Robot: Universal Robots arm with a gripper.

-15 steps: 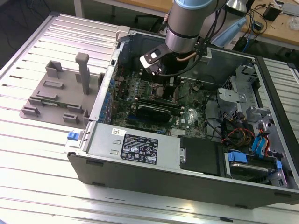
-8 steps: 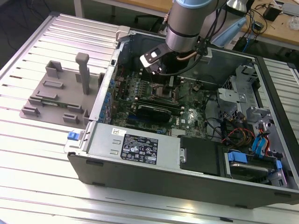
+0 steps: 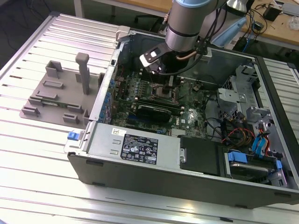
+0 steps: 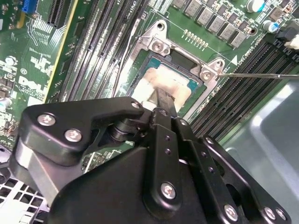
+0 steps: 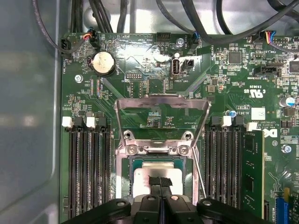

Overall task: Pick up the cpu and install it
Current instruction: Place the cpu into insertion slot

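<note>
1. one grey robot arm (image 3: 187, 23) reaches down into the open black-and-silver computer case (image 3: 187, 179), which lies on the ribbed aluminium table (image 3: 46, 158).
2. in the first wrist view the black two-finger gripper (image 5: 160, 181) hangs right over the socket in the green motherboard (image 5: 140, 70).
3. the fingers are pressed together, just a thin seam between them and nothing clamped there.
4. and there's the small flat square cpu with its silvery-grey metal top plate (image 5: 142, 179), lying flat in the socket.
5. the fingertips sit at the middle of that plate; touching or just above, i cannot tell.
6. the hinged silver metal load frame (image 5: 159, 100) is flipped open, on the side of the socket toward the round silver coin battery (image 5: 103, 62).
7. a thin steel wire lever (image 5: 199, 175) runs just beside the socket.
8. long black memory slots (image 5: 88, 168) flank the socket on both sides; a green memory stick (image 5: 252, 172) sits in one, well apart from the cpu.
9. at the exterior view's left, a grey plastic fixture tray with upright posts (image 3: 51, 100) rests on the table beside the case.
</note>
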